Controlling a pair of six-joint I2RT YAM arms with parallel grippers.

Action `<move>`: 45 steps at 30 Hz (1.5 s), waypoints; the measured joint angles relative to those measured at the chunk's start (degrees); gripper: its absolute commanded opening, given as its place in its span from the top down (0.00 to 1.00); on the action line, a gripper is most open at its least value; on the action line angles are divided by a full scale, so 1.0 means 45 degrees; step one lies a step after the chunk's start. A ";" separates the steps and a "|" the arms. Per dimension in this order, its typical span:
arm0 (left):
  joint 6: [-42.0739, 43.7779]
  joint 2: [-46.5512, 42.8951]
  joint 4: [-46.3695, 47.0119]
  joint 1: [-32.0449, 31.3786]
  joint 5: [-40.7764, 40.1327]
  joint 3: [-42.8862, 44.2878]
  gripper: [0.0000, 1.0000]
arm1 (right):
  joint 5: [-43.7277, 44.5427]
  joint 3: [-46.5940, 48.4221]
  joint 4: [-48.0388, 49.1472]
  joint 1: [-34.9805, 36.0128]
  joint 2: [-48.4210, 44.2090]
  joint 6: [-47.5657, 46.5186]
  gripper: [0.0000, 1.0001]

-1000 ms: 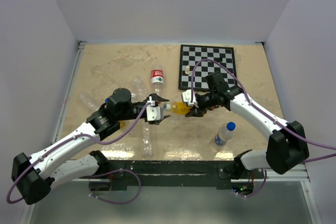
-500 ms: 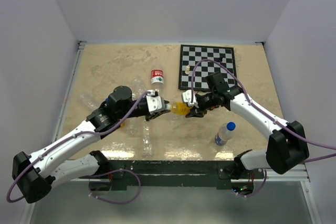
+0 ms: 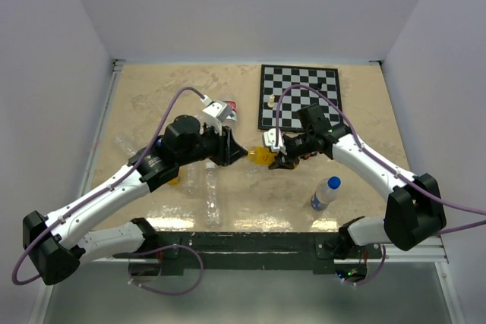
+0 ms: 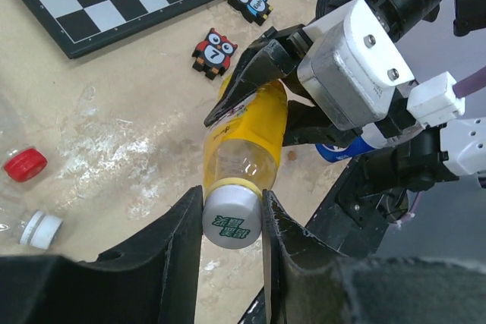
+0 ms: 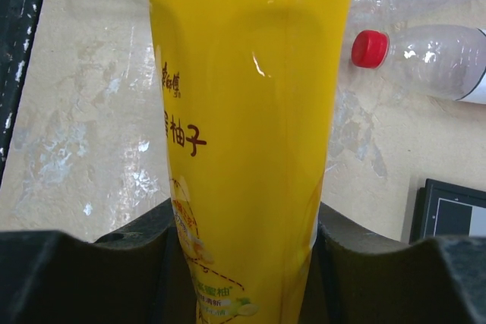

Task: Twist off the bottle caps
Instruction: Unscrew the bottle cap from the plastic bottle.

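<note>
Our left fingers (image 4: 184, 237) pinch the white round plastic cap (image 4: 232, 218) of the yellow plastic drink bottle (image 4: 248, 138); our right fingers (image 4: 250, 81) clamp its body over the beige table (image 4: 114, 134).

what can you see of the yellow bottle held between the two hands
The yellow bottle is small, see-through plastic, tinted orange-yellow, with brown printed characters and a picture on its side. Its ribbed white cap, printed in green, is on. The bottle lies roughly level and looks lifted off the table. The right hand clamps its body from both sides, and the left hand pinches the cap.
</note>
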 measured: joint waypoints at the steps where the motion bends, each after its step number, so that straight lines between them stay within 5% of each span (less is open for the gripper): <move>1: -0.0160 -0.0005 -0.0010 0.0000 -0.0073 0.0000 0.86 | 0.0005 0.0005 0.0029 0.0000 0.0000 0.0000 1.00; 6: -0.0583 -0.0039 -0.0010 -0.0005 -0.0306 0.0000 0.32 | 0.0005 0.0000 0.0121 0.0000 0.0005 0.0005 1.00; 12: -0.0117 -0.0816 0.0092 0.0097 -0.0874 -0.0005 0.06 | -0.0005 0.0005 0.0049 0.0034 0.0005 -0.0189 1.00; 33: 0.8553 -0.4192 0.0466 0.0097 0.1180 -0.1535 0.00 | -0.0005 0.0005 0.0034 0.0063 0.0005 -0.0238 1.00; 45: 1.1171 -0.3968 0.0826 0.0097 0.2302 -0.2123 0.00 | -0.0005 0.0005 0.0024 0.0073 0.0000 -0.0243 1.00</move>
